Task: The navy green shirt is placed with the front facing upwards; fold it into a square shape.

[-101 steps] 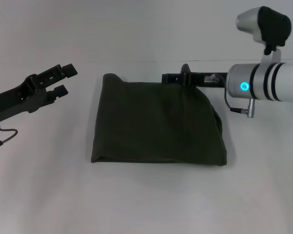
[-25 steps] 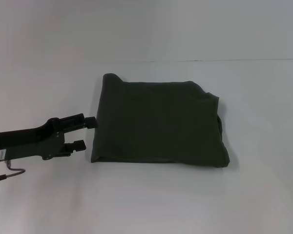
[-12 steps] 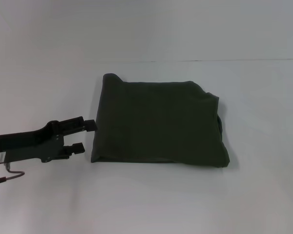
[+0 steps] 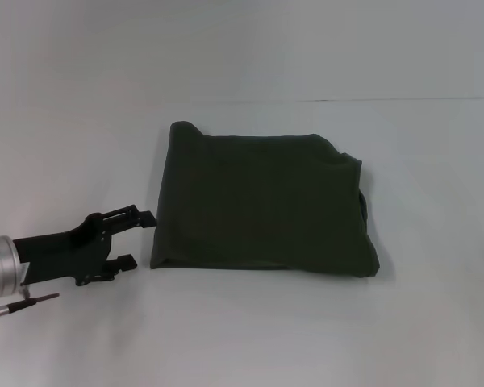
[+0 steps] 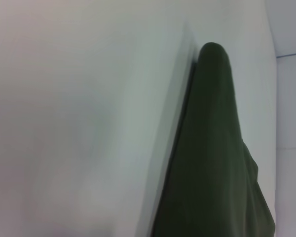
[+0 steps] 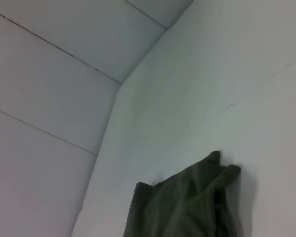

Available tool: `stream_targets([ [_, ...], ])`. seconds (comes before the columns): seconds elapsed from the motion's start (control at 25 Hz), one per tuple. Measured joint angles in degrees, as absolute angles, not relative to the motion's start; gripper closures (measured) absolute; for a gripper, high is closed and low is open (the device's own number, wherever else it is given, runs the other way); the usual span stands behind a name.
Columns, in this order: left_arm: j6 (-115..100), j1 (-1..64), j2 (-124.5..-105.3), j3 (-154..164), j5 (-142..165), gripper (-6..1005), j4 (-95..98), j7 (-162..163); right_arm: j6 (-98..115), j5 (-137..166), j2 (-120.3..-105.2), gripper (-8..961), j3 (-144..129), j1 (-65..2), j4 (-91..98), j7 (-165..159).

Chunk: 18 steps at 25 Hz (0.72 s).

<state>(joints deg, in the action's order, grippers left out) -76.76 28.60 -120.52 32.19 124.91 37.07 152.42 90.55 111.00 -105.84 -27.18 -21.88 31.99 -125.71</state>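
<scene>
Dark olive-green cotton shirt (image 4: 262, 201) is lying folded into a near-square pad at the centre of the white tabletop (image 4: 250, 339). Left gripper (image 4: 139, 239) is sitting just beside its left edge, jaws parted and holding nothing. Right gripper is lying outside every view. For a clean finish, move in and grip that edge.

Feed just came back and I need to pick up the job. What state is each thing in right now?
navy green shirt: folded into a rough square, lying flat on the white table, print hidden.
left gripper: fingers open, empty, beside the shirt's left edge, just off the cloth.
right gripper: out of the head view; its wrist camera sees the shirt from a distance.
</scene>
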Motion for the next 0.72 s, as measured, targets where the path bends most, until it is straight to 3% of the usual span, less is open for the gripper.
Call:
stream_targets([
  [0.72,-74.47,30.66,-121.25,35.84,125.65,77,36.09,151.93,90.44,111.01,-105.82,195,-27.26,-21.88,31.99,-125.50],
])
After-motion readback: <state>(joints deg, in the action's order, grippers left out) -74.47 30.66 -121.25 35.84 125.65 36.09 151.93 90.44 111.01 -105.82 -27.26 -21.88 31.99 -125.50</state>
